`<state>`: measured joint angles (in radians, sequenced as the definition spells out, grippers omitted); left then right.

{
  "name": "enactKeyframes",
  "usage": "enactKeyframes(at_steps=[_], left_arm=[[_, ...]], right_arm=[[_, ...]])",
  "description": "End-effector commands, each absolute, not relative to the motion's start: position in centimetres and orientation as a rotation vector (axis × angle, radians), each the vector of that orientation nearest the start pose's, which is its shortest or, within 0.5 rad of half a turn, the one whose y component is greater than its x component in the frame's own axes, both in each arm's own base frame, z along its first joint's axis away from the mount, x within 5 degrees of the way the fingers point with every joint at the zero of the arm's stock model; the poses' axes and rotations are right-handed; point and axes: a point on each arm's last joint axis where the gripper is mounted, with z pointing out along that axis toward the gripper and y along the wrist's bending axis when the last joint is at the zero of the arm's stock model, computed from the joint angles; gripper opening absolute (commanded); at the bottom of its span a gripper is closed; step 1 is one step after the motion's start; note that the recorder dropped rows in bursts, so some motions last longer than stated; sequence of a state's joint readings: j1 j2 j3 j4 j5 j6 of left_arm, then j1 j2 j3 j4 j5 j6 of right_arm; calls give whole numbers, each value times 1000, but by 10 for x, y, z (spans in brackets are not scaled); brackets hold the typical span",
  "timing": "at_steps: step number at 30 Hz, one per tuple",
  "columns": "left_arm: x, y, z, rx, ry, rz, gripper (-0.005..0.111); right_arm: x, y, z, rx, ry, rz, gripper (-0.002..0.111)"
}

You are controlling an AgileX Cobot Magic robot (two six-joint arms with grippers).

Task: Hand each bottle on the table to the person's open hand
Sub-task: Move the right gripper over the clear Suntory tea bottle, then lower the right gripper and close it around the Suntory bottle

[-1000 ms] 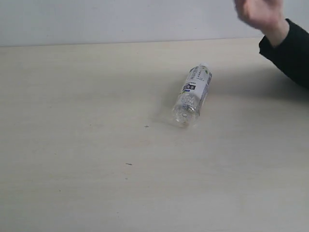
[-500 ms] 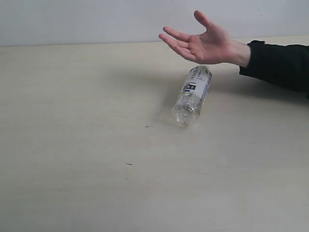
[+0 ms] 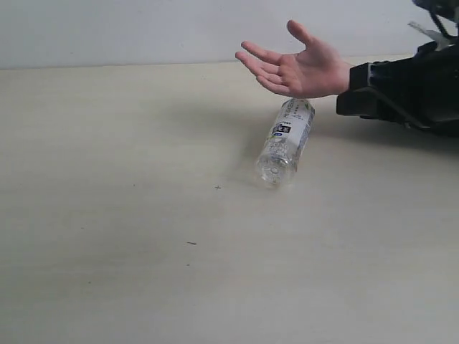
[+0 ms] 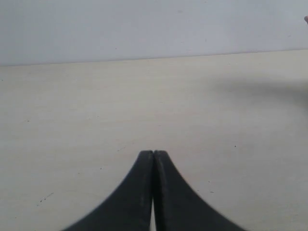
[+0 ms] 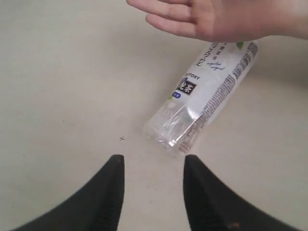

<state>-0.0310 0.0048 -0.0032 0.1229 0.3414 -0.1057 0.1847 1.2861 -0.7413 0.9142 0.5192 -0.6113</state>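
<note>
One bottle lies on its side on the worktop. Its labelled end is tucked under the person's open hand, which hovers palm-up just above the bottle. The right gripper hangs to the right of the bottle, jaws parted with a plain gap and holding nothing. The left gripper is pressed closed and empty, and the bottle is nowhere in its view. This looks like the approach to a pick. The right gripper would next need to straddle the bottle's body across its width, clamp, then lift it to the hand.
</note>
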Motion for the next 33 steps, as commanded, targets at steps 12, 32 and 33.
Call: enactKeyframes(at_steps=[12,32,33], left_arm=[[54,2,183,10,1815,22,3],[54,2,183,10,1815,22,3],[54,2,183,10,1815,22,3]], right_arm=[[300,89,225,-48,2574,609,45],[327,173,177,268,2592,318,76],[328,172,173,297,2592,303,79]])
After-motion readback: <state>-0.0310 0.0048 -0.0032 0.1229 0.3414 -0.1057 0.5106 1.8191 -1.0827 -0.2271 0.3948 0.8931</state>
